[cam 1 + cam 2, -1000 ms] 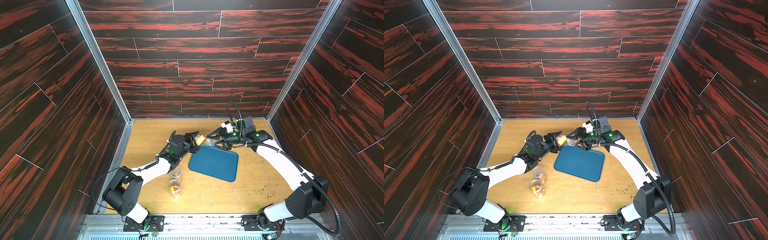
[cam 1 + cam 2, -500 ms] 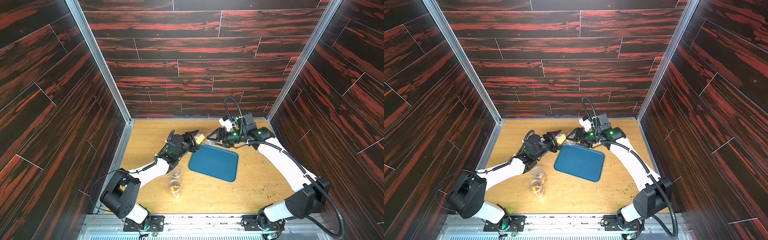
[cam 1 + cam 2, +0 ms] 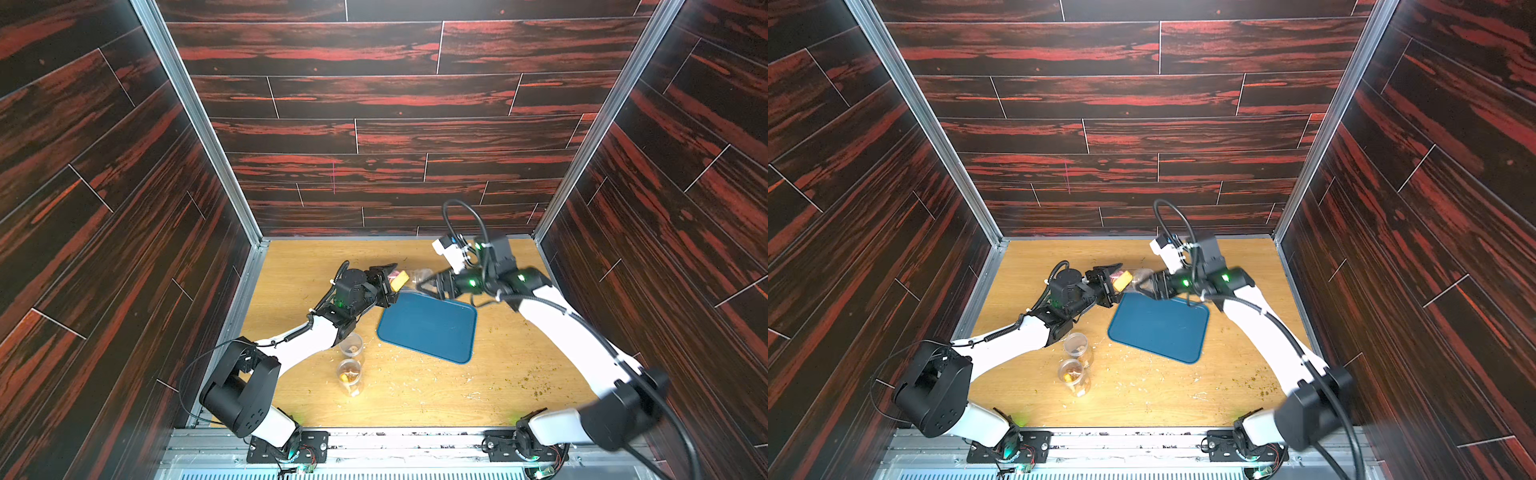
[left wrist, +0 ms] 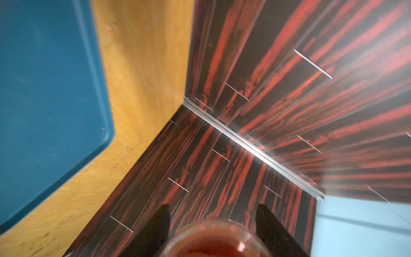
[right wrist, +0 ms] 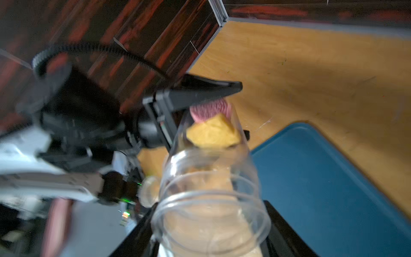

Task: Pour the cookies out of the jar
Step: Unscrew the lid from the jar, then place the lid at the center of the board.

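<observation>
Dark red-streaked wood-plank walls (image 3: 374, 104) w/ metal corner posts (image 3: 200, 124) round a light wood tabletop (image 3: 299, 266), evenly lit.

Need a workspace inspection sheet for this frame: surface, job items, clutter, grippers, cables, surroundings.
Surface: wooden table; blue tray, no cookies on it.
Job's things: clear jar held between both arms near the tray's far edge; cookies inside.
Clutter: rear spare jar and front spare jar beside the left arm; crumbs scattered.
Grippers: left gripper shut on the jar's base end; right gripper shut on its clear lid.
Cables: black cable loop above the right wrist.
Surroundings: dark red wood-grain walls.
</observation>
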`<state>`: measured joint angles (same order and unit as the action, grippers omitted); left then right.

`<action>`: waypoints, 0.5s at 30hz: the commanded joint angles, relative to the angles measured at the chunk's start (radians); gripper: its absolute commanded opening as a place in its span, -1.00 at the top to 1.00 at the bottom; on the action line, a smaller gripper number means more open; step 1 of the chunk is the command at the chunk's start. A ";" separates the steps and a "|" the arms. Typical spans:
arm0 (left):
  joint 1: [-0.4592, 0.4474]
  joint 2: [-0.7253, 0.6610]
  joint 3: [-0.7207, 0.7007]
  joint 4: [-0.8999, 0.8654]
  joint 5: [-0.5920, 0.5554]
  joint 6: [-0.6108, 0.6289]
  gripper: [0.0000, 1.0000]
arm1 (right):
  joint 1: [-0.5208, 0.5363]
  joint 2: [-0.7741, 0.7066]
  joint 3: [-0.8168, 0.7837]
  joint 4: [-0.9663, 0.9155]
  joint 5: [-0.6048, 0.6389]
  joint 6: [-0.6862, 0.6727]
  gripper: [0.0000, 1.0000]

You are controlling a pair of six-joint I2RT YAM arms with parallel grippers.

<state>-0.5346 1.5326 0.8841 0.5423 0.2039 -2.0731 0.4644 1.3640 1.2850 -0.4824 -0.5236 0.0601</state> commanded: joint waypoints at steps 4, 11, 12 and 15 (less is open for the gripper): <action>0.022 -0.020 0.011 -0.001 -0.005 -0.078 -0.04 | -0.006 -0.061 -0.042 0.109 0.009 -0.338 -0.37; 0.022 -0.024 0.007 -0.002 -0.016 -0.078 -0.04 | -0.022 -0.066 -0.031 0.109 0.004 -0.246 -0.37; 0.023 -0.024 0.006 -0.002 -0.018 -0.079 -0.04 | -0.034 -0.074 -0.035 0.110 0.008 -0.212 -0.38; 0.022 -0.024 0.003 0.000 -0.019 -0.078 -0.04 | -0.101 -0.091 -0.026 0.077 0.030 -0.063 -0.36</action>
<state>-0.5114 1.5326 0.8841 0.5301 0.1970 -2.0769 0.4110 1.3052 1.2385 -0.3882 -0.5064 -0.1108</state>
